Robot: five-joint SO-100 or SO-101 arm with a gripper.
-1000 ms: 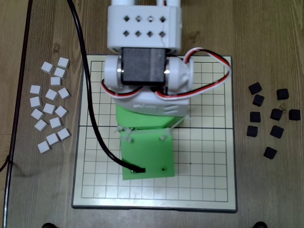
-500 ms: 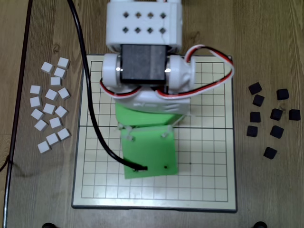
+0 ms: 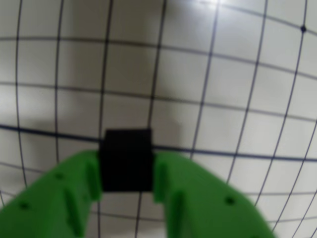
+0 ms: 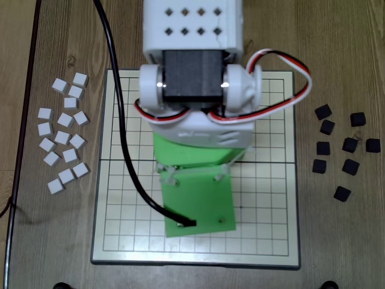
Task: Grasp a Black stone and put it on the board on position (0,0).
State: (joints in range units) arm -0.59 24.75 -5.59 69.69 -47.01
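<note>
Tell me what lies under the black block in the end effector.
Board grid under the black block, near the thicker line. The cell directly beneath is covered.

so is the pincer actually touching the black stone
Touching. The wrist view shows the black stone pinched between both green fingers of the pincer, no gap on either side.

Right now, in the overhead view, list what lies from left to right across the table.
White blocks → left rim of the board → black cable → green gripper mount over the board → right rim of the board → loose black stones.
</note>
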